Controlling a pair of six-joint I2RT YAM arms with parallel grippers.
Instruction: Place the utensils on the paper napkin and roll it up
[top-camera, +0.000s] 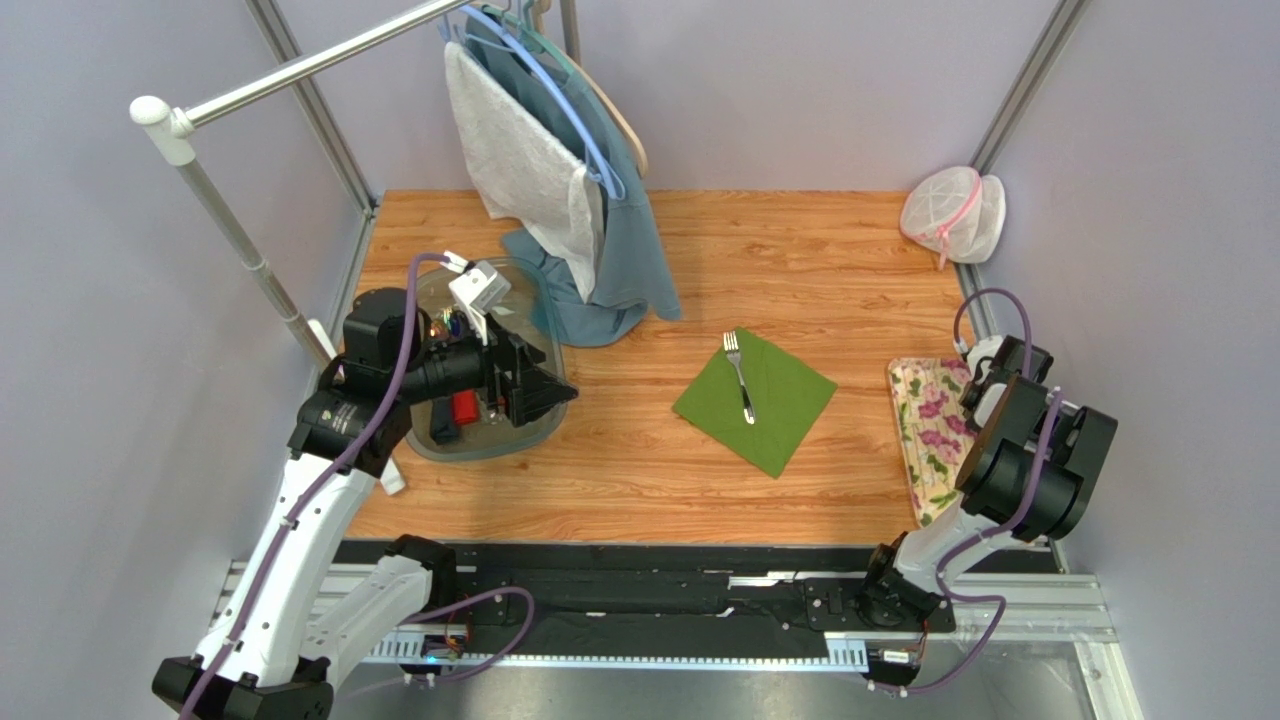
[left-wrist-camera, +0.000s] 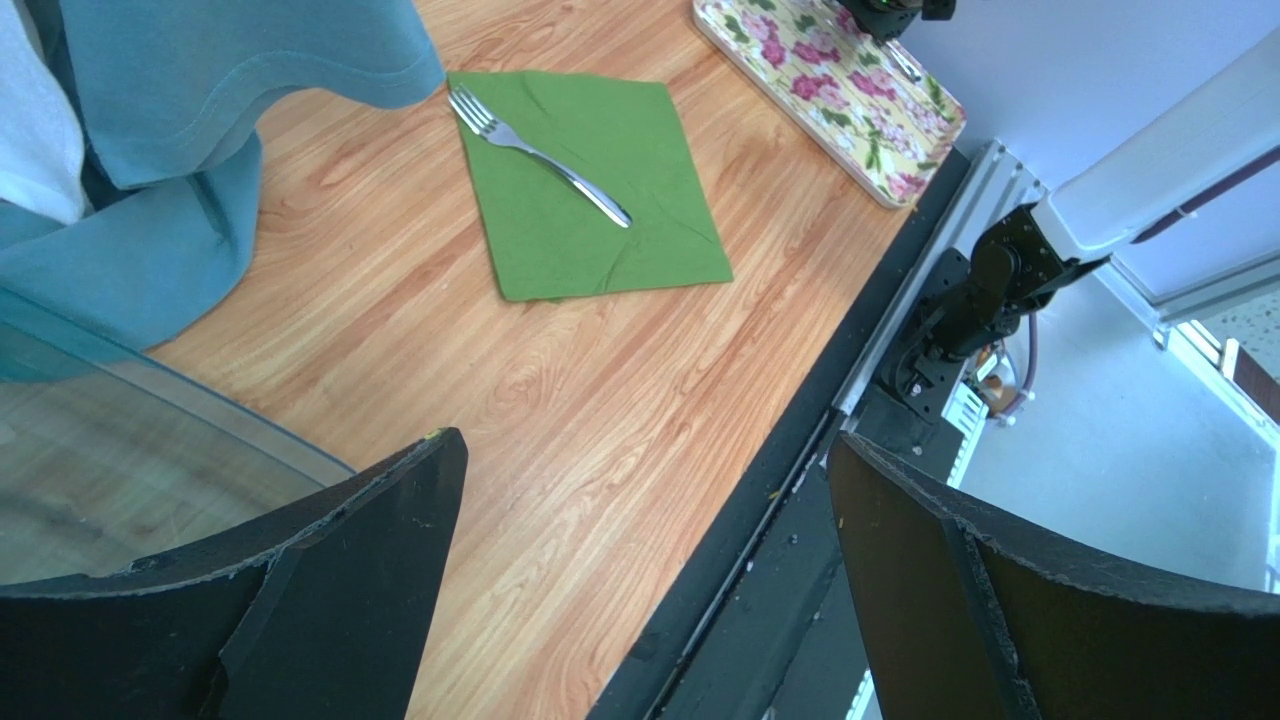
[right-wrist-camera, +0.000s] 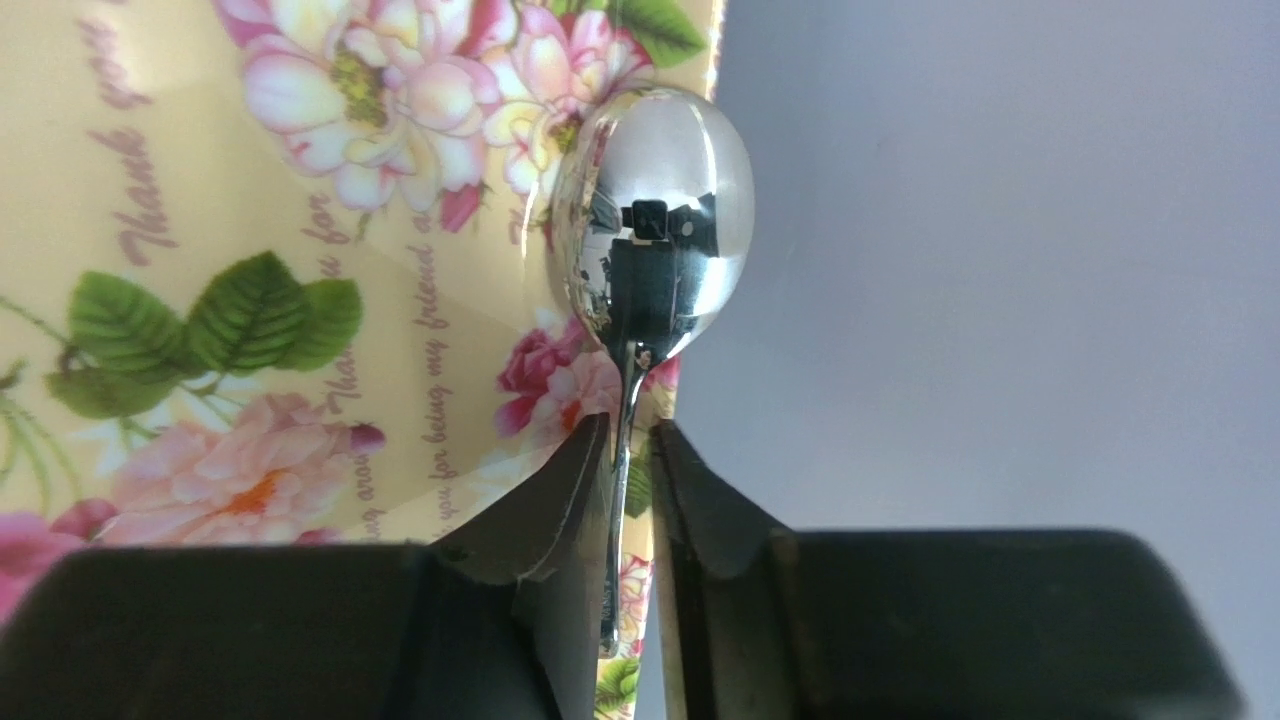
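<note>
You're fetching the spoon (right-wrist-camera: 649, 225); fork (top-camera: 738, 375) lying on paper napkin (top-camera: 781, 413)
Grip unclear, right jaws straddling its handle; left jaws gaping; rolling pending

Green napkin (top-camera: 784, 405) holds one fork (top-camera: 739, 378)
The steel fork lies diagonally across the flat sheet; spoon (right-wrist-camera: 649, 225) between right gripper's closing fingers.
</note>
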